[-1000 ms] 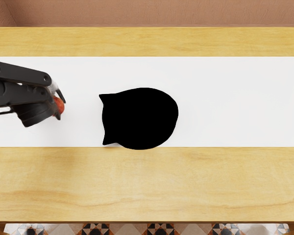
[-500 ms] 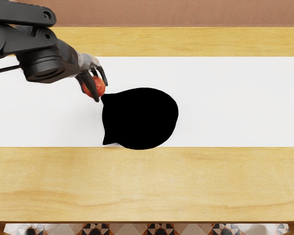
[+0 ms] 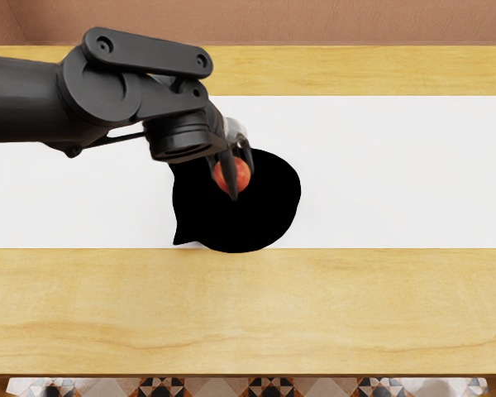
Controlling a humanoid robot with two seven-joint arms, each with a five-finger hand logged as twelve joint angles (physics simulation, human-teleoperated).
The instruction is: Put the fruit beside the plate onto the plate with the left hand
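Now the left hand (image 3: 229, 161) grips the red fruit (image 3: 232, 175), fingers curled, above the black plate (image 3: 248, 219).

Left arm (image 3: 33, 99) is cut off by the left edge, upper part out of frame. Its wrist and left hand (image 3: 227, 153) cover the plate's (image 3: 256, 219) upper-left rim. Fingers (image 3: 233, 188) hide part of the fruit (image 3: 238, 174). Fruit kind too small to tell; whether it touches the plate is unclear. Table (image 3: 248, 306) and white runner (image 3: 397, 174) are cut at both sides. Floor (image 3: 256, 387) shows only as a thin bottom strip.

One fruit (image 3: 233, 175), one plate (image 3: 256, 217)
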